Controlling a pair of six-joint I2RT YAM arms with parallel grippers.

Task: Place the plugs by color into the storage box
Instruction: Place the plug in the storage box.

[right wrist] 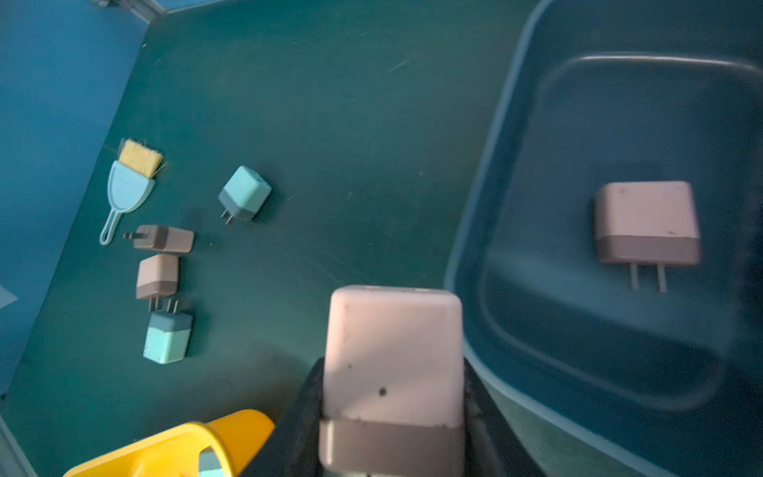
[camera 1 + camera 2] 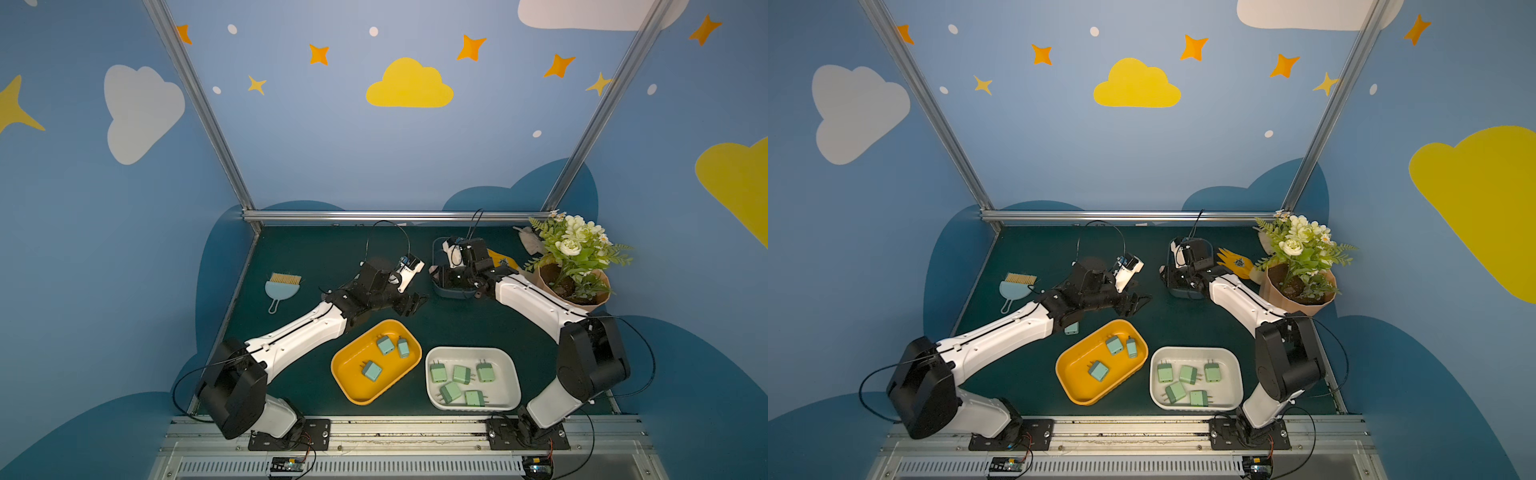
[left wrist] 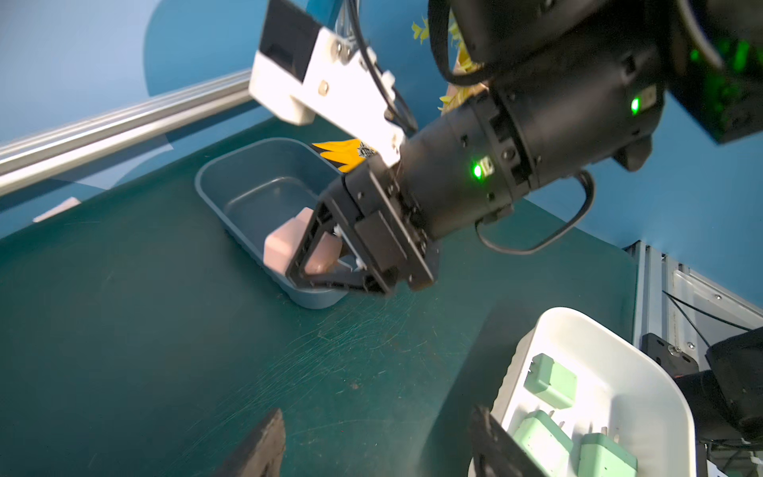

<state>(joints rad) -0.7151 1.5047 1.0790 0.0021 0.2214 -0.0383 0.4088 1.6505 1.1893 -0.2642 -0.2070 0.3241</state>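
The left arm [image 2: 299, 336] runs low from its base at the near edge of the table [image 2: 291, 249] diagonally toward the middle, its wrist rolled onto its side. The left gripper [image 2: 415, 302] hangs over bare table between the yellow box [image 2: 345, 382] and the blue box [image 2: 453, 294]. Its fingers [image 3: 260, 446] stand apart with nothing between them.

The right arm [image 2: 536, 303] rises from its base, bends at the elbow and stretches toward the far middle. The right gripper [image 1: 390, 396] is tipped down at the end of the blue box nearer the left arm. Its fingers are clamped on a pink plug [image 1: 392, 330], grey end toward the wrist. Whether this plug hangs over the inside of the box or just outside its rim I cannot tell.

A second pink plug [image 1: 648, 223] lies flat on the floor of the blue box. Three light-blue plugs [image 2: 385, 345] lie in the yellow box and five mint-green plugs [image 2: 461, 374] in the white box [image 2: 515, 376]. Two loose pink plugs [image 1: 157, 274] and two loose light-blue plugs [image 1: 245, 192] lie on the table near the dustpan brush [image 1: 128, 186].

To the right of the blue box lies a yellow packet [image 2: 503, 259] with a dark emblem, too small to read.
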